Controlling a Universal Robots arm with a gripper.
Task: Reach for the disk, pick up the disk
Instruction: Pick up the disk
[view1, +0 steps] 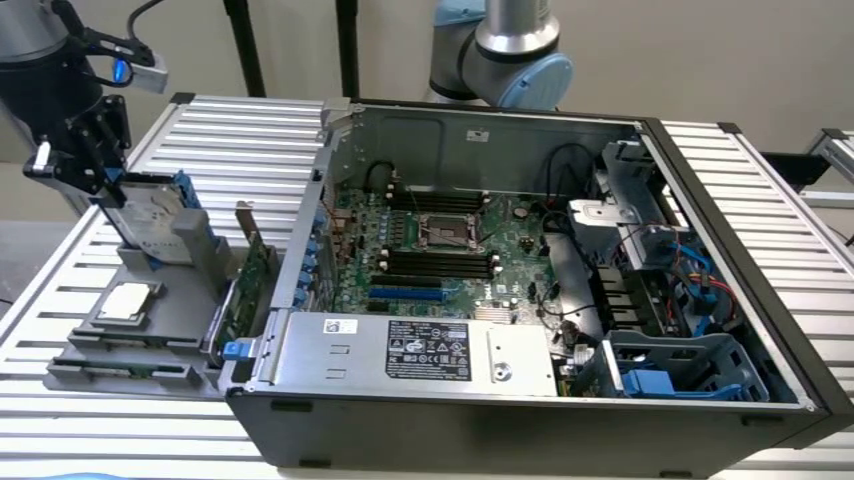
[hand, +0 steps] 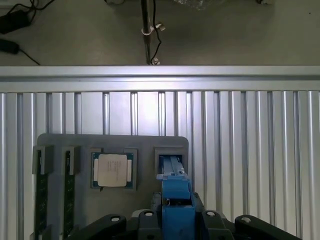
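The reach looks finished. The black two-fingered gripper (view1: 111, 183) is at the top edge of the disk (view1: 158, 222), a flat silver-grey hard drive framed by blue plastic carrier rails. In the wrist view the gripper (hand: 176, 214) has its dark jaws pressed against both sides of the blue rail of the disk (hand: 175, 192), so I judge the claw clamped on it.

The disk stands upright on its edge at the far end of a grey plastic holder tray (view1: 167, 290), on the exterior view's left. Its lower edge appears to sit in or just above its slot (hand: 170, 161). I cannot tell whether it has left the slot, so the lift is at most barely begun.

A small square silver chip (view1: 124, 302) lies nearer in the same tray, and a thin green circuit card (view1: 251, 275) stands on the tray's right side.

The tray rests on a ribbed aluminium table (view1: 240, 130), beside an open dark computer case (view1: 534, 425). Beyond the table are a grey floor (hand: 75, 40) and a beige wall (view1: 694, 60).
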